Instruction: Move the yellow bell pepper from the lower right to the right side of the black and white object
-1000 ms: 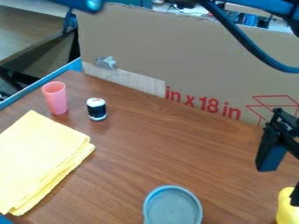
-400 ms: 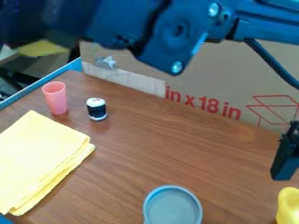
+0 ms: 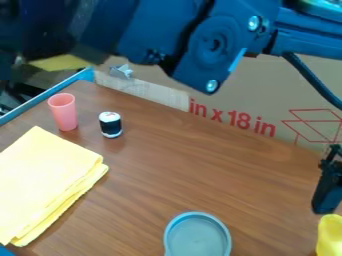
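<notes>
Gripper beside a yellow object at the right of a wooden table

The black gripper (image 3: 326, 192) hangs at the right edge of the camera view, its lower end at the top of the smooth yellow object (image 3: 330, 237), which lies in the lower right corner, partly cut off by the frame. Whether the two touch cannot be told, nor whether the gripper is released or clenched. The robot arm (image 3: 214, 47) spans the top of the view. Left of the yellow object, at the lower edge, is a round grey-blue dish (image 3: 198, 241). A folded yellow cloth (image 3: 47, 185) lies on the left of the table (image 3: 200, 175); behind it stand an upright pink cup (image 3: 63, 114) and, to the cup's right, a small dark cylinder with white ends (image 3: 111, 125). A cardboard panel (image 3: 250, 92) with red markings borders the table's far side
</notes>
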Available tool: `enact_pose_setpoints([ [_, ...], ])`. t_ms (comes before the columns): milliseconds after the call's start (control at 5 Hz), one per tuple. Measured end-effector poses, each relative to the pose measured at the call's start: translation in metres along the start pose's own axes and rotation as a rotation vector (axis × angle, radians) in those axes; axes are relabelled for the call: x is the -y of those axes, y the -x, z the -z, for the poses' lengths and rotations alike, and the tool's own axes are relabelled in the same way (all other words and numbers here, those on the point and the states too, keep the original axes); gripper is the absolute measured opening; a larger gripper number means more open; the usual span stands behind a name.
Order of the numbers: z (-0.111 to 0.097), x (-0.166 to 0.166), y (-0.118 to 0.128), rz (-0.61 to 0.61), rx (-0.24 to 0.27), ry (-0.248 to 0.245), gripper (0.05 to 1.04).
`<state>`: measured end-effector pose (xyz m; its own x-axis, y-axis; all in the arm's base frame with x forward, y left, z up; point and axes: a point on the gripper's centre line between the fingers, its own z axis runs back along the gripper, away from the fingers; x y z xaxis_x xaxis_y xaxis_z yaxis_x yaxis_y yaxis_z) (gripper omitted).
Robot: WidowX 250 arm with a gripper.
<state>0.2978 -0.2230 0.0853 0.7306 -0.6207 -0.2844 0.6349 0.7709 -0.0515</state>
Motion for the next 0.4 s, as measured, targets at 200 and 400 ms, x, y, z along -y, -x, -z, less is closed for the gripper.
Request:
enact_pose_setpoints([
  [200, 0.0019, -0.0003, -0.0035, -0.015, -0.006, 0.0, 0.452],
  [400, 0.0004, 0.0015, -0.0056, -0.02, -0.001, 0.012, 0.245],
])
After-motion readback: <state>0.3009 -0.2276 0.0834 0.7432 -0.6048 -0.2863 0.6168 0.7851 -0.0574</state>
